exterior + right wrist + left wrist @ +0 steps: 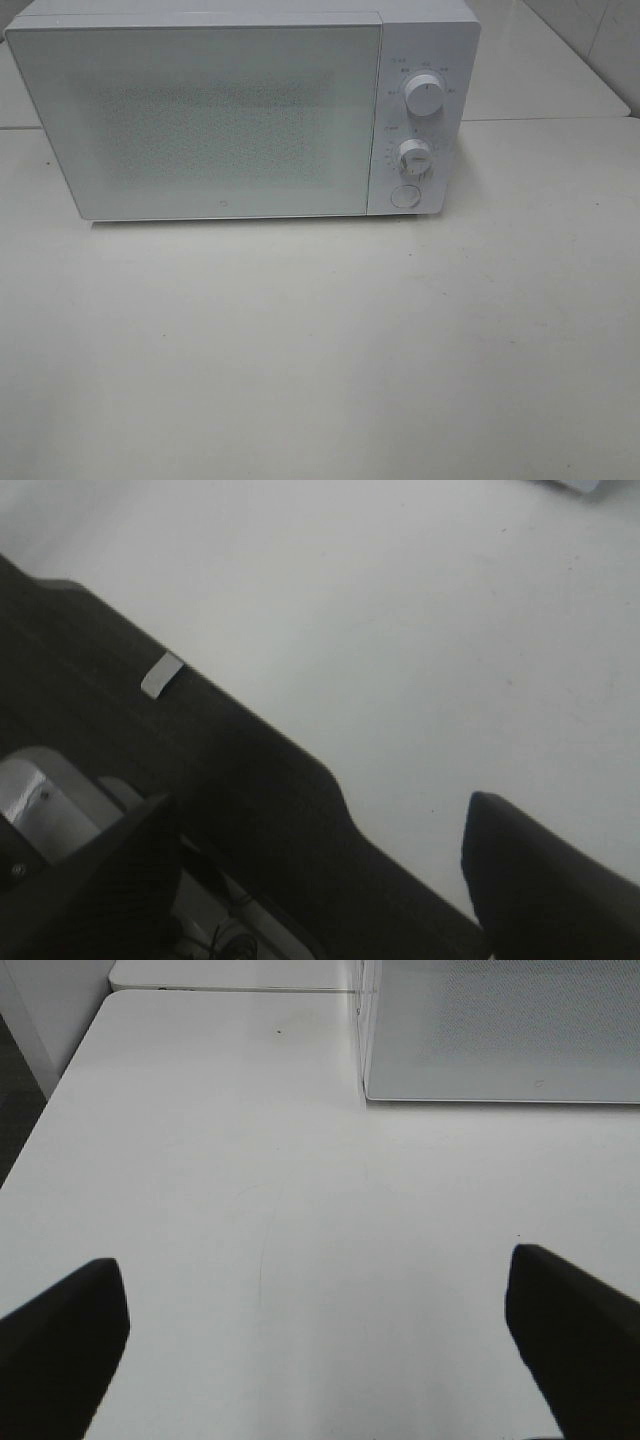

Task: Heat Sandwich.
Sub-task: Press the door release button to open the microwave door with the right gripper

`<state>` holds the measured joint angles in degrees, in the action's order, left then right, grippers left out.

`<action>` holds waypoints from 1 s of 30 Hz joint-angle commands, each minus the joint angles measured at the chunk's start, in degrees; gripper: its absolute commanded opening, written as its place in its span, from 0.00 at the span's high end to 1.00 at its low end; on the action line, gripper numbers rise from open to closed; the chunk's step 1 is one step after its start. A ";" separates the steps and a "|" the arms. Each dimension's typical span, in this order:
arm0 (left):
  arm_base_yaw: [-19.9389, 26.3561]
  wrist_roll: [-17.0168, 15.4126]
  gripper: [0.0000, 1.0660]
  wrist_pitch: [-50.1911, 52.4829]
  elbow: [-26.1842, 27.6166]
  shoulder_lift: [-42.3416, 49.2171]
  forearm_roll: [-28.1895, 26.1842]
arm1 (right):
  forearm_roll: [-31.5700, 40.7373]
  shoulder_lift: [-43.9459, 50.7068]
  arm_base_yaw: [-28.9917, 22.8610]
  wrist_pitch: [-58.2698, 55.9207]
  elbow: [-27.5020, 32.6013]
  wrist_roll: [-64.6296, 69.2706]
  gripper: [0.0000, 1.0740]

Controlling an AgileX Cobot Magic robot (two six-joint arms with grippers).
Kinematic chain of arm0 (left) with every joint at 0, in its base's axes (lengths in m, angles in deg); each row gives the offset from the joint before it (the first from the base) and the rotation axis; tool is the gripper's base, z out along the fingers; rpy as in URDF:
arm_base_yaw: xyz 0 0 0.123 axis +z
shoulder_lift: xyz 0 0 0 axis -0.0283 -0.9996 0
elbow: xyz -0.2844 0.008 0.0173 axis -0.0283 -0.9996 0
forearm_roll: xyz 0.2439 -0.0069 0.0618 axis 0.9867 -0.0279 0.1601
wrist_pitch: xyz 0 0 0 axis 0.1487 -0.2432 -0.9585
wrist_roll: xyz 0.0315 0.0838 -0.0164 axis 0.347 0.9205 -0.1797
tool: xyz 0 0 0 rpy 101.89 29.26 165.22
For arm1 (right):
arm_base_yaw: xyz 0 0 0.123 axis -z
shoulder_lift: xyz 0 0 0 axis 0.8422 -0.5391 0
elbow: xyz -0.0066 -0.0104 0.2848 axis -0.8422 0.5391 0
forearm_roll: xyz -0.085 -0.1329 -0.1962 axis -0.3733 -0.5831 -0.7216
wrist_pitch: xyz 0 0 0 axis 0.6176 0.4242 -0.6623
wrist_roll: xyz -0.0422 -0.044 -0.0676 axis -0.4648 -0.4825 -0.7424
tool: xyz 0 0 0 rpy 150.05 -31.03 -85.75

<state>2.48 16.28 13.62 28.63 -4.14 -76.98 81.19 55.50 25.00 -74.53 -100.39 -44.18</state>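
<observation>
A white microwave (240, 105) stands at the back of the white table (320, 340) with its door shut; two dials (424, 98) and a round button (405, 196) are on its right panel. Its lower front corner also shows in the left wrist view (500, 1030). The sandwich and its pink plate are out of view. Neither arm shows in the exterior high view. My left gripper (320, 1350) is open and empty over the bare table, left of the microwave. My right gripper (320, 880) is open and empty, above the table's edge.
Another white table (540, 60) stands behind the microwave at the right. In the right wrist view a dark floor strip (200, 770) with a small white tag (162, 674) runs along the table's edge, with metal hardware (40, 810) below.
</observation>
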 commanded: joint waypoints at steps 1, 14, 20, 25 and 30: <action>-0.17 -0.17 0.09 0.29 -0.17 1.55 -0.06 | -0.69 4.87 4.13 -0.46 0.00 0.69 0.30; -0.17 -0.17 0.09 0.29 -0.17 1.55 -0.06 | -8.65 16.96 17.99 0.29 0.00 3.95 0.30; -0.17 -0.17 0.09 0.29 -0.17 1.55 -0.06 | -8.88 20.23 22.12 3.04 2.64 5.90 0.30; -0.17 -0.17 0.09 0.29 -0.17 1.55 -0.06 | -8.94 22.63 24.01 5.96 8.48 6.25 0.30; -0.17 -0.23 0.09 0.29 -0.17 1.55 -0.06 | -8.71 26.13 26.01 7.33 12.32 6.25 0.30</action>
<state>2.48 16.28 13.62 28.63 -4.14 -76.98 72.48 79.85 50.33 -68.17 -88.47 -38.62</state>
